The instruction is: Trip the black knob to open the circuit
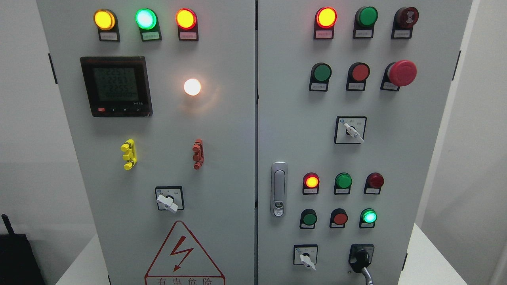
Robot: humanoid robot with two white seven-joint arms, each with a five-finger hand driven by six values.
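Observation:
The black knob [361, 257] sits at the bottom right of the right-hand door of a grey control cabinet [222, 118]. Its black body sits on a black square plate, and a grey lever points down and to the right from it. To its left is a white selector switch [305, 259]. Neither of my hands nor any arm shows in the head view.
Lit red, yellow, green and white lamps, push buttons, a red mushroom stop button [402, 73], more white selector switches [352, 132] [168, 202], a digital meter [117, 86] and a door latch [279, 189] cover the panel. The cabinet stands on a white table [427, 261].

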